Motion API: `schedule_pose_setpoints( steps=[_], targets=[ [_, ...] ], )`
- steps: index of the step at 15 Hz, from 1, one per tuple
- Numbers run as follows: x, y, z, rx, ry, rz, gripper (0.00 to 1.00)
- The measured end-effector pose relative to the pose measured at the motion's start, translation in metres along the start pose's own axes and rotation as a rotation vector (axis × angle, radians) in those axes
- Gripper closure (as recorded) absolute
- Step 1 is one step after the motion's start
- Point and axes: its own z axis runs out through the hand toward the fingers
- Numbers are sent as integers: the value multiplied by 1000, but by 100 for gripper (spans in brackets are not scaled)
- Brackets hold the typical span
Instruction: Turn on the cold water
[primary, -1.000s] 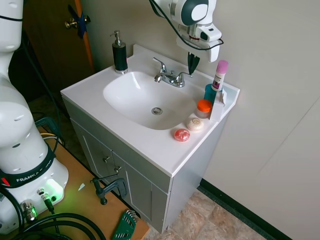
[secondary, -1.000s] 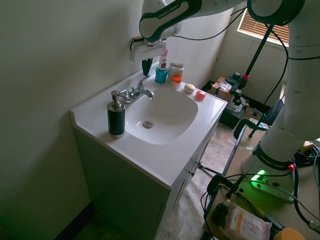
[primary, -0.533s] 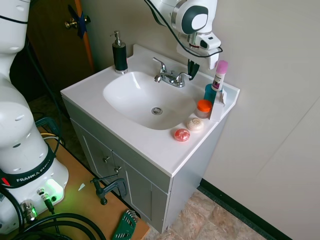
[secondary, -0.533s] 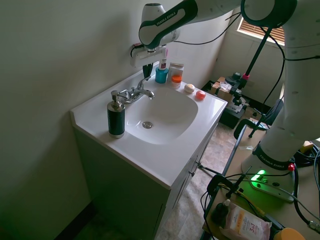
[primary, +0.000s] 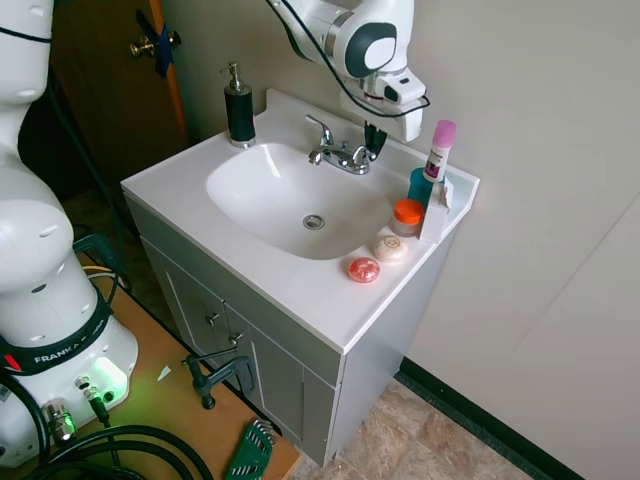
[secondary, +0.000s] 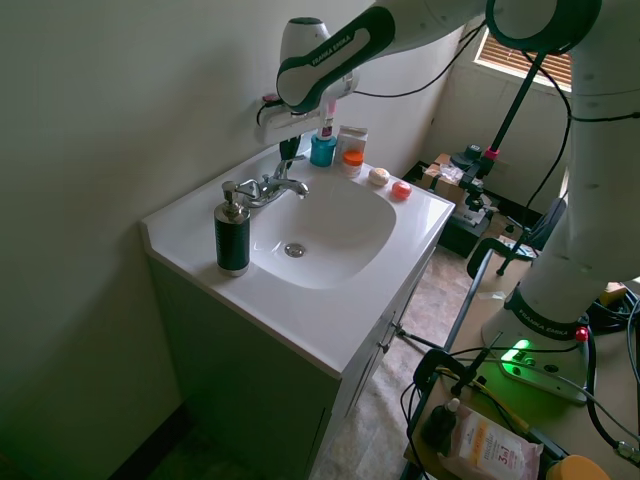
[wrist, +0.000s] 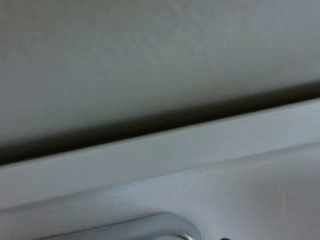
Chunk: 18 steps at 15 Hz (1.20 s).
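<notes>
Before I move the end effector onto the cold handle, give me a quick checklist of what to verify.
1. End effector lined up with the faucet handle nearest the toiletries: ok; it sits right at it.
2. Fingers open or shut: shut.
3. Contact with the handle: cannot tell.
4. Water running from the spout: not ok, none visible; basin looks dry.
5. Clearance from the pink-capped bottle: ok, apart.
6. Soap dispenser out of the way: ok, far side of the faucet.

Chrome two-handle faucet behind basin, dry.
</notes>
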Motion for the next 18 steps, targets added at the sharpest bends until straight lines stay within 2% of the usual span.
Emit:
schedule_pose_setpoints(
  steps=[3, 8, 9, 13, 18],
  targets=[
    [-15, 33, 3, -29, -26, 16, 100],
    [-41, 70, -10, -1, -24, 13, 100],
    [-45, 79, -13, -2, -28, 12, 0],
    [-61, 111, -31, 7, -42, -25, 0],
    [-69, 114, -40, 19, -39, -45, 0]
  ],
)
